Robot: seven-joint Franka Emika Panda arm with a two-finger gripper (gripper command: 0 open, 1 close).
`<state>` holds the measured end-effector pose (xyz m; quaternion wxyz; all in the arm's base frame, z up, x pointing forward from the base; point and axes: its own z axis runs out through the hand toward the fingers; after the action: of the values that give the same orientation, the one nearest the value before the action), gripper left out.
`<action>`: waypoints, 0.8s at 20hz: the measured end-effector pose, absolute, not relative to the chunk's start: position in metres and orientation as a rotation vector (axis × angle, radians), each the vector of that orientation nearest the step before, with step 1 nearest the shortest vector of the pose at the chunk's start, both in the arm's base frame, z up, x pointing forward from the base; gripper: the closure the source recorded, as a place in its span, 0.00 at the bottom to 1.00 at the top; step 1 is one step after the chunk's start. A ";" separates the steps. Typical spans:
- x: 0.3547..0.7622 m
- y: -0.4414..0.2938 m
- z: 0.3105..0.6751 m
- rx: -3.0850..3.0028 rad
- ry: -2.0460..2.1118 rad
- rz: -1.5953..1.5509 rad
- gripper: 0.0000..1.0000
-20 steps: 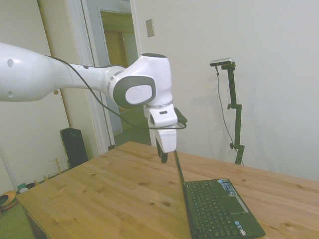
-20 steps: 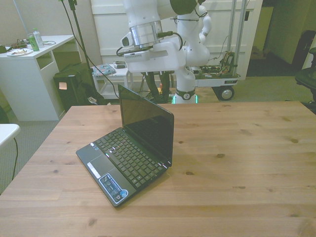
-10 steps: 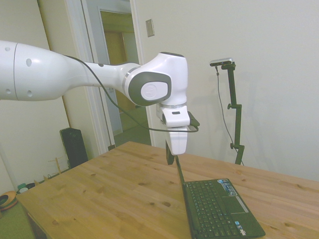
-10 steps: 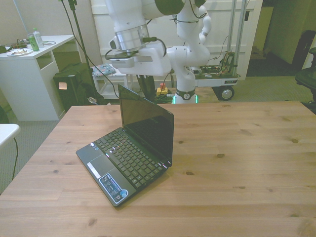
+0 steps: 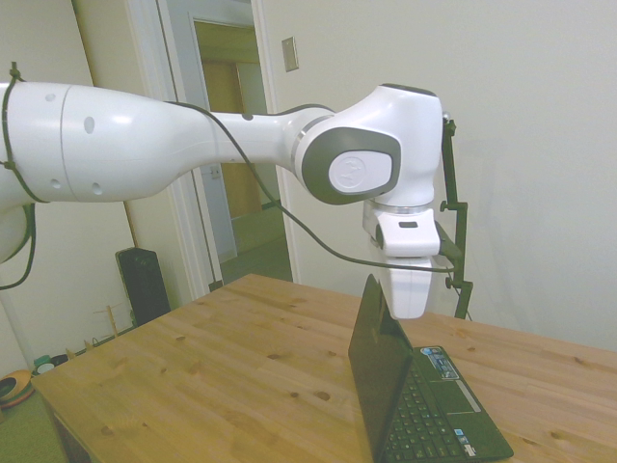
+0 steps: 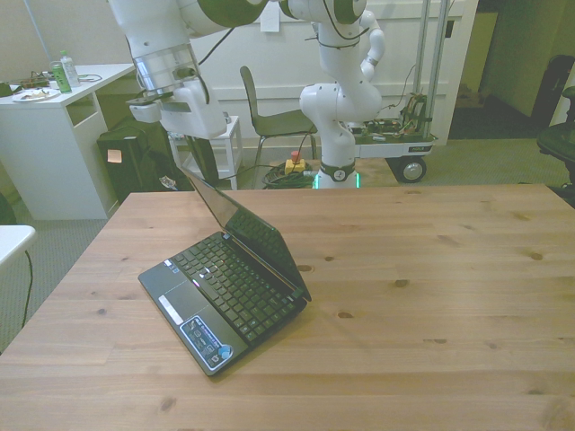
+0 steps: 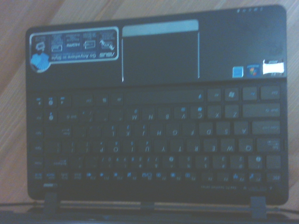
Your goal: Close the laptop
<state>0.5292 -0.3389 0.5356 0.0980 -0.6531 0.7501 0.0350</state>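
The laptop (image 6: 229, 283) has stickers (image 7: 73, 45) whose print is too blurred to read. My pincer (image 6: 205, 163) hangs upright at its lid's top edge; I cannot tell its opening

Laptop (image 6: 229, 278) is showing matt black plastic on the keyboard deck; its screen (image 6: 247, 232) is looking glossy, catching reflections. Lid back (image 5: 374, 359) is reading as smooth dark plastic with a faint sheen. Palm-rest stickers (image 7: 72, 44) are looking like glossy printed film, and the touchpad (image 7: 160, 56) is appearing smooth and dark under a silvery strip. Table (image 6: 431, 287) is showing pale knotty wood with a smooth low-sheen finish, grain visible. Robot arm (image 5: 193, 145) is wearing glossy white plastic shells with grey matt joint caps. Black cable (image 5: 289, 217) along it is looking rubbery.
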 end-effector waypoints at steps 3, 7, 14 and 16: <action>0.543 -0.353 0.526 -1.938 2.237 0.090 1.00; 0.566 -0.372 0.501 -1.963 2.252 0.050 1.00; 0.606 -0.381 0.435 -2.032 2.267 -0.004 1.00; 0.614 -0.378 0.416 -2.054 2.266 0.004 1.00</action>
<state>0.6142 -0.3776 0.4157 0.0417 -0.6710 0.7403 0.0014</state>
